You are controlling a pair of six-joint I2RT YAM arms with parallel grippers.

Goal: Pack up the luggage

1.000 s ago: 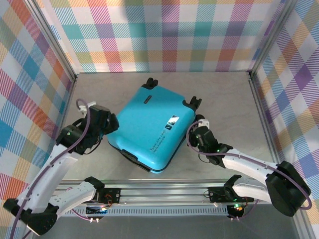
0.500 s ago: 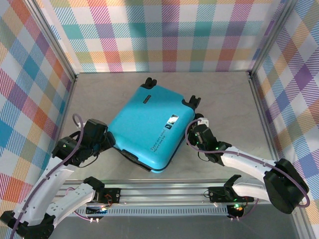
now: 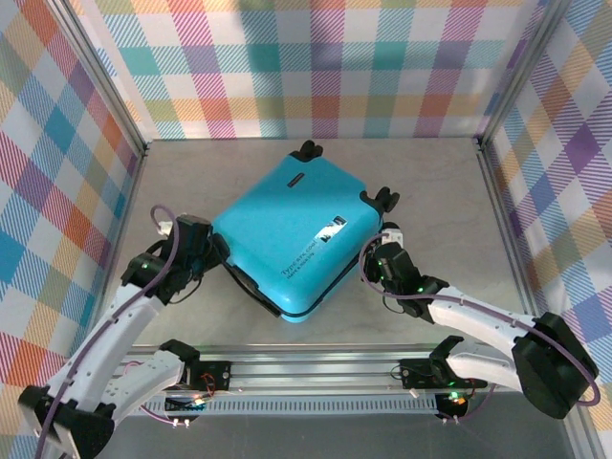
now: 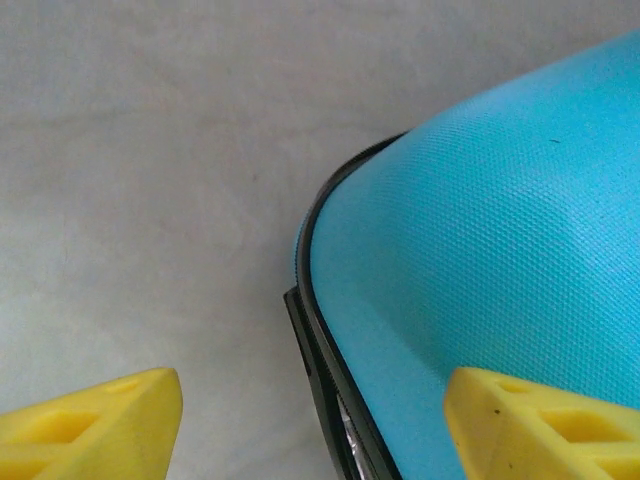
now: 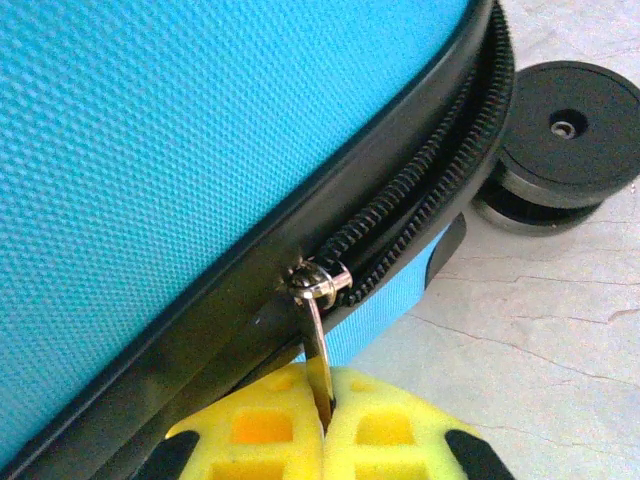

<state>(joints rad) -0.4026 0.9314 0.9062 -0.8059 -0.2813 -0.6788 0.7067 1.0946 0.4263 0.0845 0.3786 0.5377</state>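
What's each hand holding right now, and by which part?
Right hand is shut on the zipper pull of the luggage, pinching the metal tab's lower end. Left hand is open over a corner of the luggage, holding nothing.

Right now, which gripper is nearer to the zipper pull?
Right. The right gripper is shut on the zipper pull near a wheel; the left gripper is open at the luggage's opposite corner.

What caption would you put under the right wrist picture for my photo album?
The right gripper pinches the silver zipper pull on the turquoise luggage, near one black wheel.
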